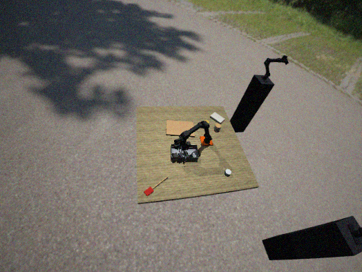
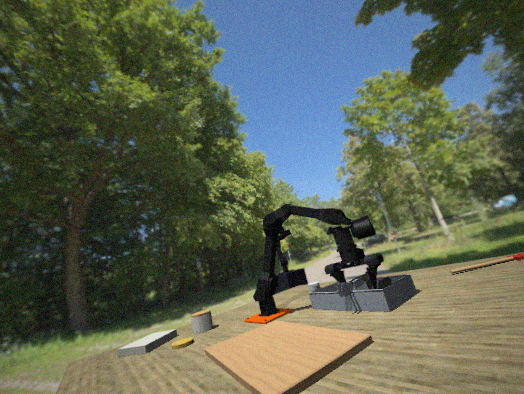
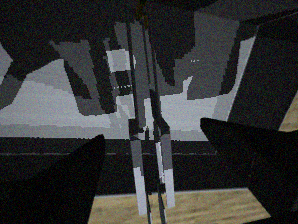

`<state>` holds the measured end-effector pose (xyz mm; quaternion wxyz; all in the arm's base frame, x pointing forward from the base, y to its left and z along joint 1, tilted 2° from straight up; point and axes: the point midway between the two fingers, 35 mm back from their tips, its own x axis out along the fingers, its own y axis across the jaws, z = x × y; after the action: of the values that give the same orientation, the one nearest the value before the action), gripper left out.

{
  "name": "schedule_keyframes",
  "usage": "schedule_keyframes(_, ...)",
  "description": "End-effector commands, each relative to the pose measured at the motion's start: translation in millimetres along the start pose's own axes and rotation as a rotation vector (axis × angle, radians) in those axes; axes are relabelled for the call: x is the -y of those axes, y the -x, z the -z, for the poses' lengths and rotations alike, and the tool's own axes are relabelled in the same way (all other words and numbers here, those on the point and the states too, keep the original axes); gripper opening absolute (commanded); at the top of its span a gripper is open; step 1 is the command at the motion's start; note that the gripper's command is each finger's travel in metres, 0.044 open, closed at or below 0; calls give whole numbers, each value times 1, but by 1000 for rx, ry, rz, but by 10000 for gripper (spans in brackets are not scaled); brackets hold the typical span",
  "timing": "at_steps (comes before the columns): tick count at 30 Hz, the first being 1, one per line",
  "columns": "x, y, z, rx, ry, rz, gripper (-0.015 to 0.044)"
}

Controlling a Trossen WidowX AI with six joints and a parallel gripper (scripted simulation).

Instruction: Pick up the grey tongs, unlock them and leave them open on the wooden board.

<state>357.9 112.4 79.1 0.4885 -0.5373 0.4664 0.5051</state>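
Note:
My gripper is open and points down over the roasting tin, its fingertips low near the tin's rim. The grey tongs lie across the tin. In the wrist view they run between my two spread fingers, with room on both sides, and their two arms lie close together. Their white-ended part reaches out over the tin's near wall. The arm hides part of the tongs in the top view. The wooden board lies flat beside the tin.
A grey can, a yellow disc and a pale block are beyond the arm's orange base. A white cylinder stands near the table's edge. A red-headed spatula lies at a corner.

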Motion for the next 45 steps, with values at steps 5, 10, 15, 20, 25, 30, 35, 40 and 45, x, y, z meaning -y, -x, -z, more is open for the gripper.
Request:
schedule_keyframes(5, -4, -15, 1, -7, 2, -15, 440)
schedule_keyframes(10, -4, -15, 1, -7, 2, -15, 440)
schedule_keyframes(15, -2, -11, 0, -1, 0, -6, 335)
schedule_keyframes(20, -2, -11, 0, -1, 0, -6, 204)
schedule_keyframes(25, -2, -11, 0, -1, 0, -6, 131)
schedule_keyframes(30, -2, -11, 0, -1, 0, -6, 98)
schedule_keyframes(35, -2, -11, 0, -1, 0, -6, 65)
schedule_keyframes(40, -2, -11, 0, -1, 0, -6, 31)
schedule_keyframes(45, -2, -11, 0, -1, 0, -6, -80)
